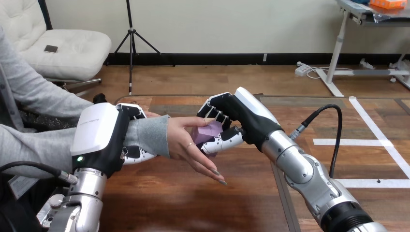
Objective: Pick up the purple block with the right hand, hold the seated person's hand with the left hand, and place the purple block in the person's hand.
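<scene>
The purple block [210, 130] sits between the fingers and thumb of my right hand [231, 123], which is shut on it just above the person's open palm. The person's hand [193, 145] reaches in from the left, palm turned toward the block, fingers stretched down to the right. My left hand [109, 137] is wrapped round the person's wrist at the grey sleeve [147, 135], with its fingers curled over the top and under the cuff. The block touches or nearly touches the palm; I cannot tell which.
The wooden table [193, 203] runs under both arms. A black cable [333, 130] loops beside my right forearm. White tape lines [377, 140] mark the surface at the right. The person's other sleeve [29, 150] lies along the left edge.
</scene>
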